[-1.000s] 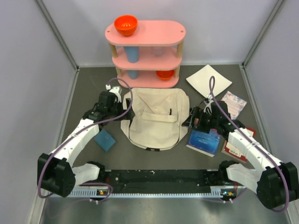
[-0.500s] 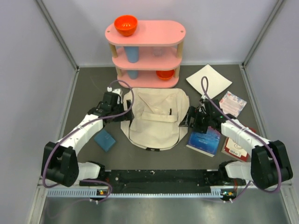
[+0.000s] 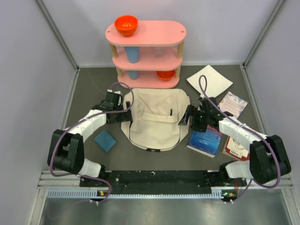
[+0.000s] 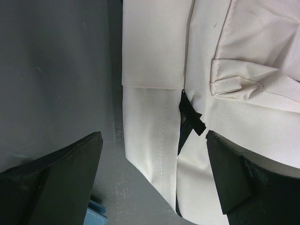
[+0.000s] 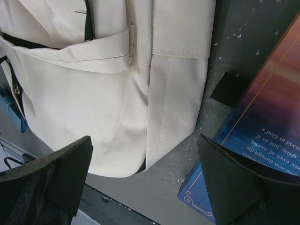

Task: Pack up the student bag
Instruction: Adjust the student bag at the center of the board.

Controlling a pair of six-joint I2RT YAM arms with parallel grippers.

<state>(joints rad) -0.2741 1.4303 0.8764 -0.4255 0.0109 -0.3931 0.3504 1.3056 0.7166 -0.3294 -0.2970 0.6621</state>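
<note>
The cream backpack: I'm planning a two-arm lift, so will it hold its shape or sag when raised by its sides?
The backpack lies flat and creased, so it will probably sag in the middle. It looks nearly empty, so likely light. Its woven cloth seems matte, so slipping is unlikely.

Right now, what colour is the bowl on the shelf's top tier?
Orange bowl; top external view shows it best.

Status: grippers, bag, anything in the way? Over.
Jaws open, empty: left gripper and right gripper over student bag side edges. Bag lying flat. Only blue book close beside right gripper.
</note>
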